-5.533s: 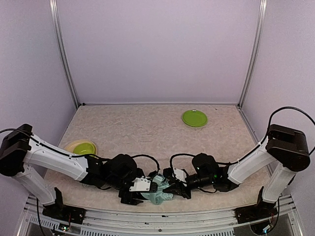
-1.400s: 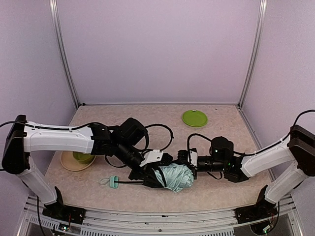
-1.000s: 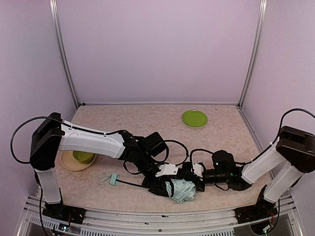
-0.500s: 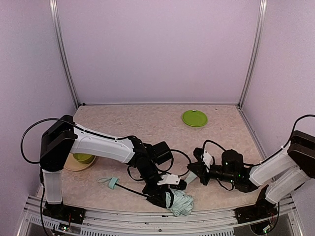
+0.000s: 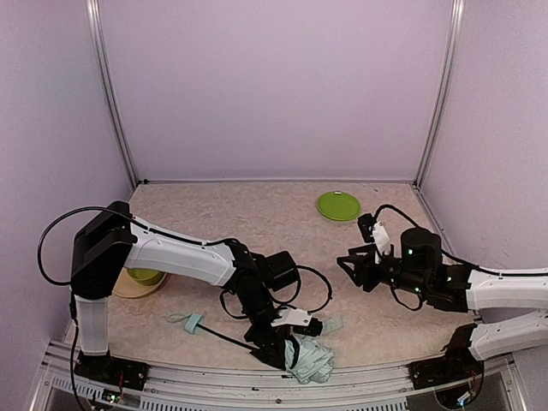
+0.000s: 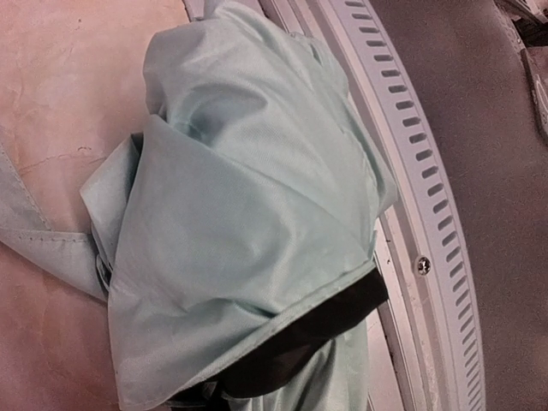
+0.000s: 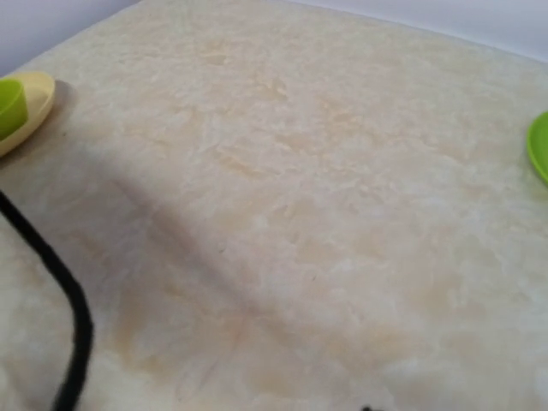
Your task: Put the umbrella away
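Observation:
The umbrella (image 5: 312, 361) lies at the table's near edge, its mint canopy bunched into a crumpled bundle. Its thin black shaft (image 5: 229, 337) runs left to the small mint handle (image 5: 193, 323) with its strap. My left gripper (image 5: 285, 349) reaches down and is shut on the canopy's left end. In the left wrist view the mint fabric (image 6: 240, 214) and its black lining fill the middle of the frame and hide the fingers. My right gripper (image 5: 353, 271) hangs open above the table to the right, well clear of the umbrella. Its wrist view shows mostly bare table.
A green plate (image 5: 339, 205) lies at the back right. A green bowl (image 5: 144, 276) sits on a yellow plate (image 5: 120, 284) at the left. The slotted metal rail (image 6: 411, 171) borders the near edge beside the canopy. A black cable (image 7: 73, 317) loops over the table.
My right gripper has let go of the canopy, opened, risen and drawn back to the right. My left gripper has pulled the umbrella closer to the near edge.

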Controlling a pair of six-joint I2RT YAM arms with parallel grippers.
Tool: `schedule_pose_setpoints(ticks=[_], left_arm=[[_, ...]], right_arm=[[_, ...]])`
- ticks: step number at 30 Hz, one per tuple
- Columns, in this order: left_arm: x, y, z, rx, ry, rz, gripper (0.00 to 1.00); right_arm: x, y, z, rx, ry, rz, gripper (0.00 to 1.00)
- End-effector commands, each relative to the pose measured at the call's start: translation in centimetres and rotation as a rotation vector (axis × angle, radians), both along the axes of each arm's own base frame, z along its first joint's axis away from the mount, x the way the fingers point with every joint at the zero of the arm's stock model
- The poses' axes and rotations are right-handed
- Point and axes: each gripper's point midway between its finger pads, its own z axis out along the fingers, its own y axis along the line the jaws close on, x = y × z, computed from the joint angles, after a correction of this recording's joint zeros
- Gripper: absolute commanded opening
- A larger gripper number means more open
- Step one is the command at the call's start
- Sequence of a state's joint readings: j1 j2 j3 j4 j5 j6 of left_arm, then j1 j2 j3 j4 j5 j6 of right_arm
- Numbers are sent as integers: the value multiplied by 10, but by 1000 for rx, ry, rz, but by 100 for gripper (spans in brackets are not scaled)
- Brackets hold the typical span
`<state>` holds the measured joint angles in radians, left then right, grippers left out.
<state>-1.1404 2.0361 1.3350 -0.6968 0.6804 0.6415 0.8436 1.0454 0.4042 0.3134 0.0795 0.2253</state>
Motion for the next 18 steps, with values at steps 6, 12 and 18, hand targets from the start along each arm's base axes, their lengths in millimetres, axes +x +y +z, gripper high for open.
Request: schedule_pose_setpoints(ticks=[6,12,18], left_arm=[[-25,56,-49,281,8,-30,0],[-18,49,-43,240,-45,6,0],[-14,44,-41,237,-68,14,0]], right_arm=[[-30,-33,-42,-167,649,-167,43],[-32,-19,-57,-264,762,-124,49],[-44,-6,-90,-430,880,-87,58]])
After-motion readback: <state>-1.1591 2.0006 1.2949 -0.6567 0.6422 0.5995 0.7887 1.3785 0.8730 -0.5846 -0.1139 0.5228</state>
